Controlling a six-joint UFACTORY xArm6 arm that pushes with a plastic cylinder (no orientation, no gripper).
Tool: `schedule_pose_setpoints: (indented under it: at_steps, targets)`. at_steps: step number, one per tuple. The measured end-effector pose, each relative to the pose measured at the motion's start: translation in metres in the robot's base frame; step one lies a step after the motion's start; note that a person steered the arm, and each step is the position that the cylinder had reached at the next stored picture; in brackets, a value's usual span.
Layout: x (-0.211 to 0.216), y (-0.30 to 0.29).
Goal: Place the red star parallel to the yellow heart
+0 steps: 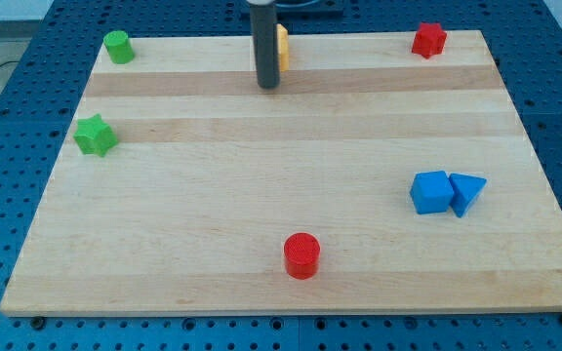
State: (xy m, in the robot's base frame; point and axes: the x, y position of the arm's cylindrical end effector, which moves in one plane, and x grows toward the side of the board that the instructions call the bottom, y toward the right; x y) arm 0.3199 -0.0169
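The red star (428,40) lies near the board's top right corner. The yellow heart (282,47) sits at the top middle, mostly hidden behind my rod. My tip (267,86) rests on the board just below and slightly left of the yellow heart, far to the left of the red star.
A green cylinder (117,46) stands at the top left and a green star (95,135) at the left edge. A red cylinder (301,255) is at the bottom middle. A blue cube (430,192) touches a blue triangle (466,193) at the right. The wooden board (281,156) lies on a blue perforated table.
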Motion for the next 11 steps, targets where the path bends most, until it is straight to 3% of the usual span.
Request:
schedule_pose_setpoints:
  at_steps: [1,2,3,4,6,7,10,11]
  targets:
    - [0.040,0.080]
    - [0.044,0.186]
    - [0.019,0.287]
    - [-0.032,0.356]
    - [-0.110,0.359]
    - [-0.128,0.342]
    - [-0.060,0.153]
    - [-0.067,0.171]
